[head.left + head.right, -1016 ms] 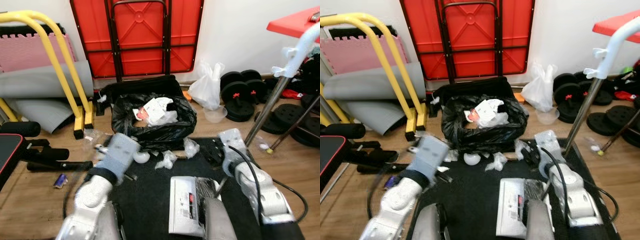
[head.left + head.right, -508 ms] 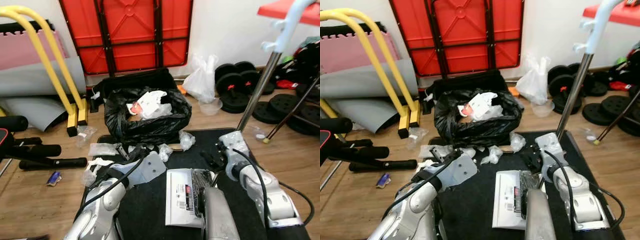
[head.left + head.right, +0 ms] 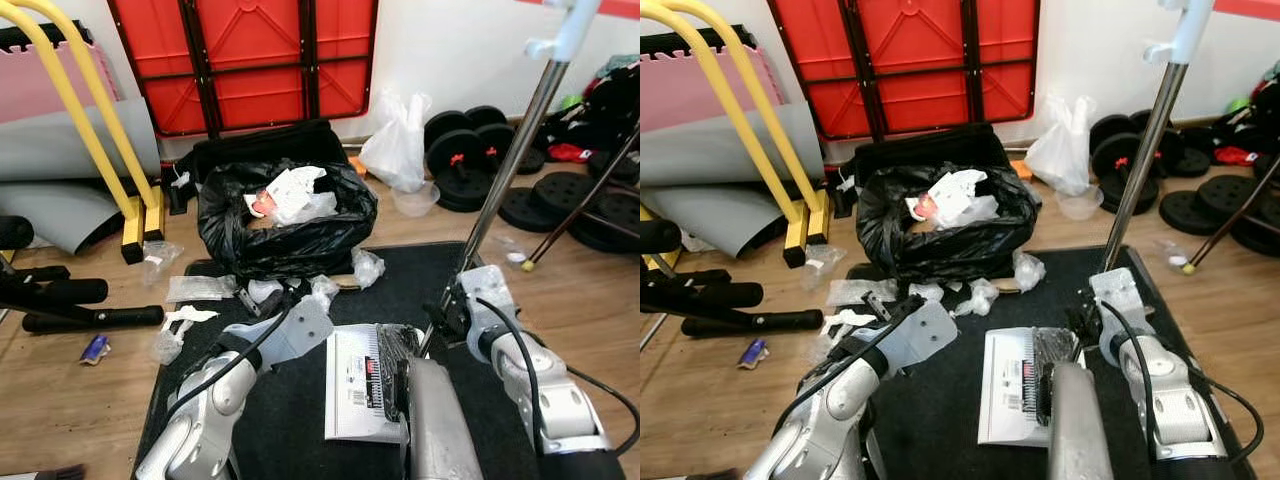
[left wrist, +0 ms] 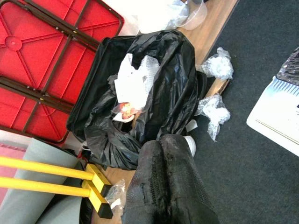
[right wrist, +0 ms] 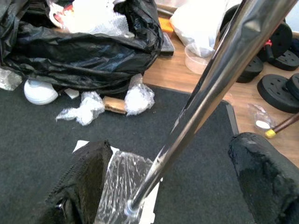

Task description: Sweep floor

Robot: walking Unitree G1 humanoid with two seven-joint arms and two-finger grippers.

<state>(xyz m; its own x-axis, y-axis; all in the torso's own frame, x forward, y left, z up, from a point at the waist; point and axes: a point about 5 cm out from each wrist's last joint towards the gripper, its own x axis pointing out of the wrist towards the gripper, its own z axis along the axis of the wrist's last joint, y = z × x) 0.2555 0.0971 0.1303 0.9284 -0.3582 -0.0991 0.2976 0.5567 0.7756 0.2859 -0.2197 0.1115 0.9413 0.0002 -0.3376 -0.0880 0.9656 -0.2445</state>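
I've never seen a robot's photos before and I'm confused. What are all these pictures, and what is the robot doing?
It is a walking robot with two silver arms. Two pictures come from cameras in its head, looking down. The other two come from its wrists. The left gripper is shut with nothing in it, near the black rubbish bag. The right gripper is open, with one finger on each side of a shiny metal pole. Crumpled plastic scraps lie on the black mat.

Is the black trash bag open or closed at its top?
Open. The black trash bag gapes at its top, and white crumpled paper lies inside its mouth.
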